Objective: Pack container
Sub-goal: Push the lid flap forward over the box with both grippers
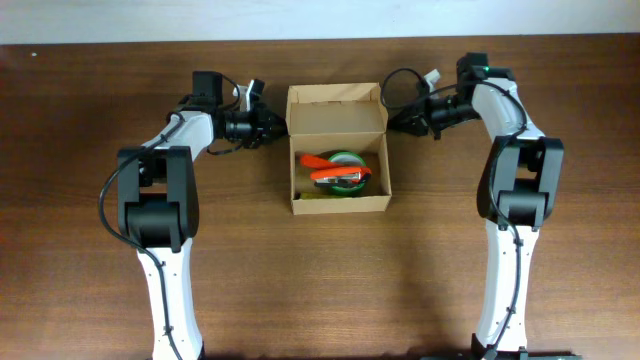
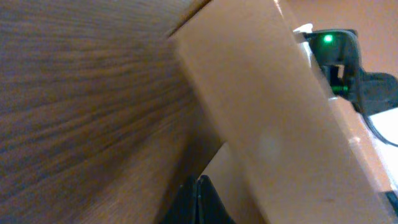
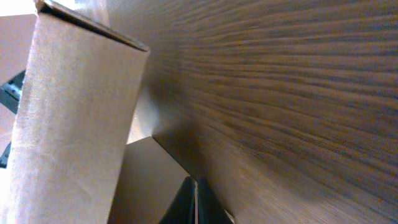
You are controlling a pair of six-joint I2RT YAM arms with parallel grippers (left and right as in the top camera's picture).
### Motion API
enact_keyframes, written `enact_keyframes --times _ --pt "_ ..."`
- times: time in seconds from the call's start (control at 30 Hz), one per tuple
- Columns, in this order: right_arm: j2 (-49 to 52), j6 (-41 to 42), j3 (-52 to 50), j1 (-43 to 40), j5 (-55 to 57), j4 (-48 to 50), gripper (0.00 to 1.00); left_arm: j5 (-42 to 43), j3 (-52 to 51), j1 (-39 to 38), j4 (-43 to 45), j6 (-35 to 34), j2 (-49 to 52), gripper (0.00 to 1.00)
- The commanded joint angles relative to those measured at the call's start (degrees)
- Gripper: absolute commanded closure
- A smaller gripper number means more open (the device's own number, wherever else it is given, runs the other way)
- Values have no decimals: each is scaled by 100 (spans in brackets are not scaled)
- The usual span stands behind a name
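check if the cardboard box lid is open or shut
Open: the container's flap lid stands back at the far edge, and the overhead view shows orange and green items inside.

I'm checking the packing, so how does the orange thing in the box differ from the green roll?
The orange item is long and narrow; the green roll is a round ring. The orange item lies toward the left wall and seems to cross over the green roll, which sits nearer the right. Both lie inside the open container.

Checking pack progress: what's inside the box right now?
Box, lid open: a green roll, orange items lying partly over it, something yellowish by the near wall. Anything beneath them is covered.
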Motion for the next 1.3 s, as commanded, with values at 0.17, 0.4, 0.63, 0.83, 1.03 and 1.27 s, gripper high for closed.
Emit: enact_keyframes --times 0.17,0.4,0.63,0.83,1.03,1.27 --pt "4 11 17 227 -898 219 96 717 87 -98 785 -612 44 98" --pt "2 7 26 214 -1246 256 96 1023 245 -98 1447 -1086 44 98" --pt "-197 -107 332 214 -1388 251 96 1222 820 -98 1443 -1086 44 98" --pt "-267 -98 1283 214 -1228 -98 96 1314 1303 -109 1340 -1130 42 98" --pt "-267 -103 2015 199 -929 -525 96 1193 1705 -216 1128 -1126 -13 98" --pt "-310 -468 2540 210 -474 -1257 96 988 1775 -437 824 -990 -245 98"
